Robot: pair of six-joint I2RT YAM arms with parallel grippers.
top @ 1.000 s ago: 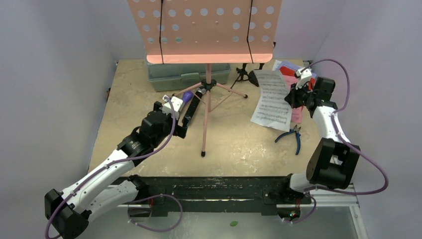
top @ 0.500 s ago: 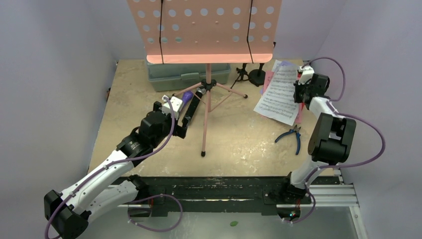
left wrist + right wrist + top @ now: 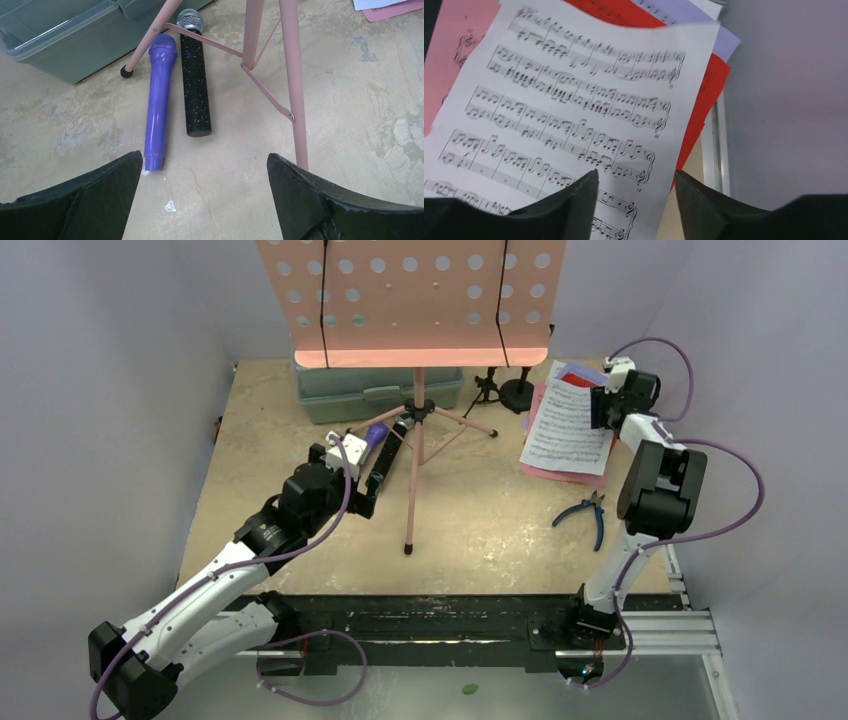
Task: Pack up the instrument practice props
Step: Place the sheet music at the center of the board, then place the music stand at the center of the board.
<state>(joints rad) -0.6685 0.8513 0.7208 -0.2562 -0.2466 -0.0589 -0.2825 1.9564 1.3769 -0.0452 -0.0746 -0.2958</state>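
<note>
The pink tripod stands mid-table with its perforated pink tray on top. Beside one of its legs lie the purple microphone and the black silver-headed microphone, side by side. My left gripper hovers just short of them, open and empty. At the back right, a white sheet-music page lies on pink and red pages. My right gripper is open over that white page's right edge, with nothing between its fingers. Two small black mic mounts stand to the left of the pages.
The grey-green plastic case sits behind the tripod. Blue-handled pliers lie in front of the page pile. Walls close in on the left, back and right, and a metal rail runs along the table's right edge.
My right gripper swung back and to the right with the white page, laid it on the coloured pages and opened. The left arm has not moved.
</note>
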